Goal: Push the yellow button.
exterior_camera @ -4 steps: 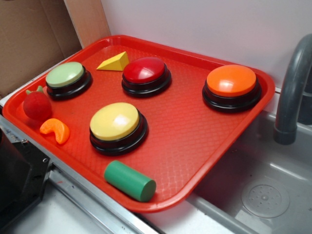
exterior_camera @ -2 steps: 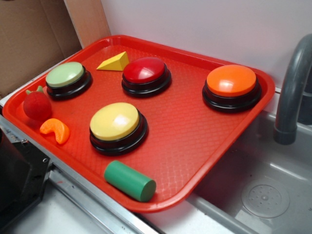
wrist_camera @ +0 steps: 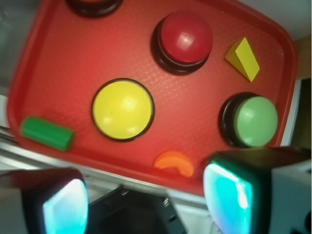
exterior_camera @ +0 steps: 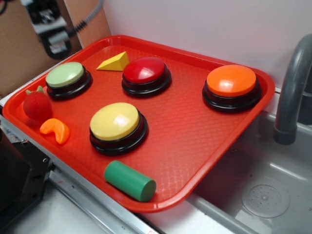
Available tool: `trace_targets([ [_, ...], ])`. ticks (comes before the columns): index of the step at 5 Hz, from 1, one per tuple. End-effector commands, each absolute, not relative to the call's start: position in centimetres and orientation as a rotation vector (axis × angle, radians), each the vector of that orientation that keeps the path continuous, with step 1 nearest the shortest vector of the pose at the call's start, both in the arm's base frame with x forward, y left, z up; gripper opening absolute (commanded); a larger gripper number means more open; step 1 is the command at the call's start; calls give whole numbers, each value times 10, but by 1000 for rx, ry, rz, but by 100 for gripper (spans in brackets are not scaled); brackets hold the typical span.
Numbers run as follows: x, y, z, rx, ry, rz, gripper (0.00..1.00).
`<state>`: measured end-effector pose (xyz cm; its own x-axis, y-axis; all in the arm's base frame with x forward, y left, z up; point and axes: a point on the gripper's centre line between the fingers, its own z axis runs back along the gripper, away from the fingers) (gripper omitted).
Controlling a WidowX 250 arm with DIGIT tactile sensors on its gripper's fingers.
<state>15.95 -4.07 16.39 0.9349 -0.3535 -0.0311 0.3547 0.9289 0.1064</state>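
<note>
Exterior view, yellow button (exterior_camera: 115, 122) dome up

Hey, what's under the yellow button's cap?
A black round base shows beneath the yellow button, resting on the red tray. The tray surface directly beneath the base is covered, so it can't be seen.

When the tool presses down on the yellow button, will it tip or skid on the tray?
Tipping looks unlikely: the yellow button sits low on a wide black base. Its glossy domed cap may let an off-centre press slide. The red tray has a textured surface, which probably limits skidding.
</note>
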Motion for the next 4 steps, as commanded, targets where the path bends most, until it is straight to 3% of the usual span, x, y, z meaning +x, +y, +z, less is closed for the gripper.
trace_targets([
  [1,182,-50,97,84,-73,-441,100],
  [2,201,-68,84,99,-159,-438,100],
  [3,217,-83,65,55,-140,-470,100],
  [4,209,-88,61,55,-74,-473,100],
])
